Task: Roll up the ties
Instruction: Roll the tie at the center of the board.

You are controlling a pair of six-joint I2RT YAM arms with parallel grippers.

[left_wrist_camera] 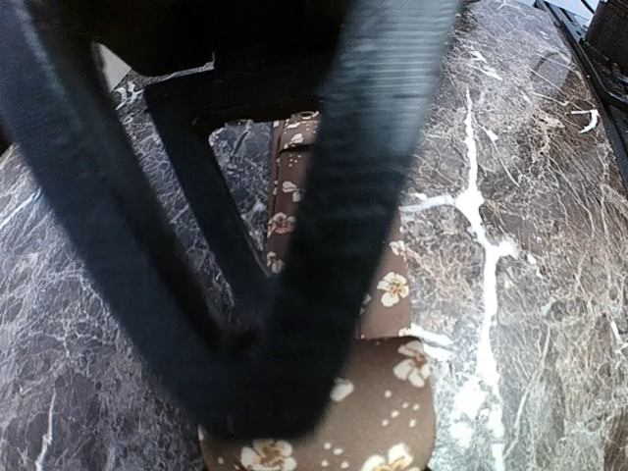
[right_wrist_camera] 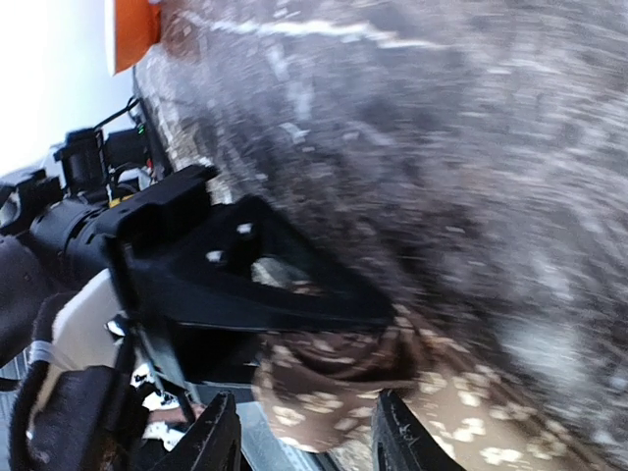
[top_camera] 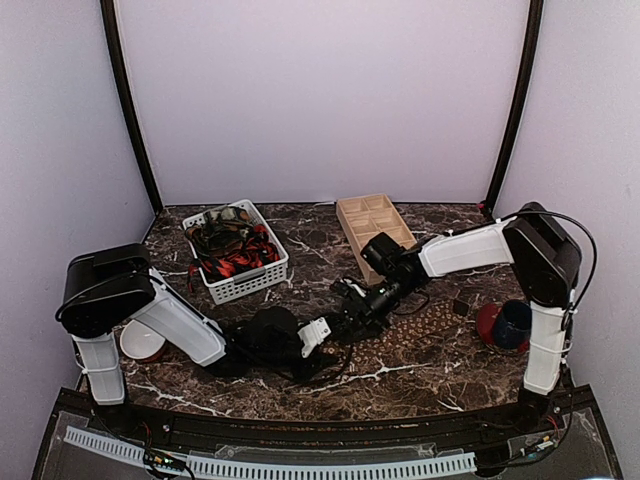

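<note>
The brown tie (top_camera: 420,320) with small tan flowers lies flat on the marble table, running right from the two grippers. Its left end is rolled up (right_wrist_camera: 324,388). My left gripper (top_camera: 338,322) is part open at that rolled end; in the left wrist view its black fingers show over the tie (left_wrist_camera: 392,402). My right gripper (top_camera: 352,300) is open, with its jaws standing either side of the roll (right_wrist_camera: 304,442). The left gripper's fingers (right_wrist_camera: 255,294) show in the right wrist view just behind the roll. More ties, red-and-black and dark, fill the white basket (top_camera: 262,285).
A wooden divided tray (top_camera: 372,225) stands at the back centre. A red bowl holding a dark blue cup (top_camera: 508,325) sits at the right by the right arm's base. A white bowl (top_camera: 140,342) sits at the left by the left arm's base.
</note>
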